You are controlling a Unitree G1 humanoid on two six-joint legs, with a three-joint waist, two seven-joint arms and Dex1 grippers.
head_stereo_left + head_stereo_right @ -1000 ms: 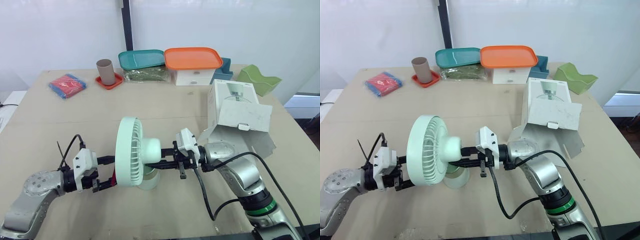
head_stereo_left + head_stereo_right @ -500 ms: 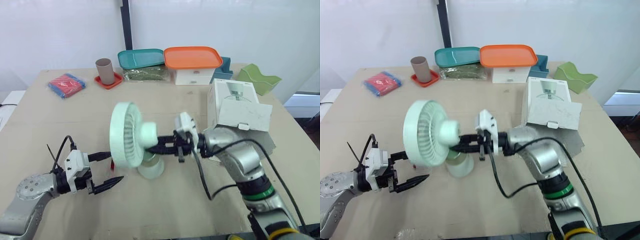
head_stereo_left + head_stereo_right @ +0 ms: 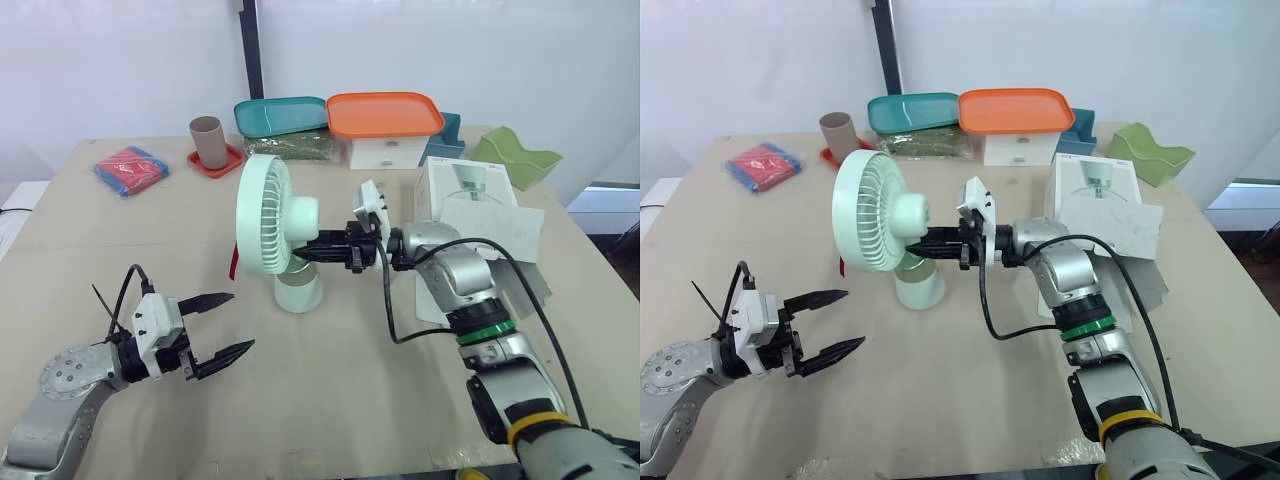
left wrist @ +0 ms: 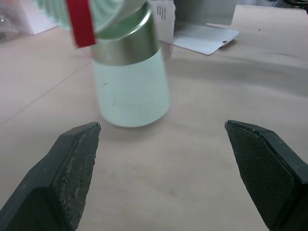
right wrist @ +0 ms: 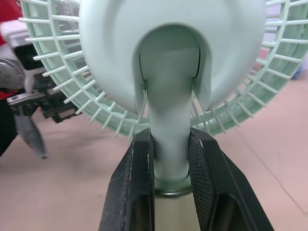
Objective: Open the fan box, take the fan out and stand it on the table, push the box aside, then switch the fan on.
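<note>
Fan upright on table, right gripper clamped on its neck; left gripper spread open near-left, not touching; box to right

Mint fan upright; box open.

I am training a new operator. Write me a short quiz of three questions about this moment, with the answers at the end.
1. True or false: the left gripper is closed around the fan.
2. Where does the right gripper clamp the fan? A) the rim of the grille; B) the neck behind the head; C) the bottom of the base.
3. Fill in the blank: seen from the robot, the fan box lies to the ___ of the fan.

Key: 1 false (it is open and apart from the fan); 2 B; 3 right.
</note>
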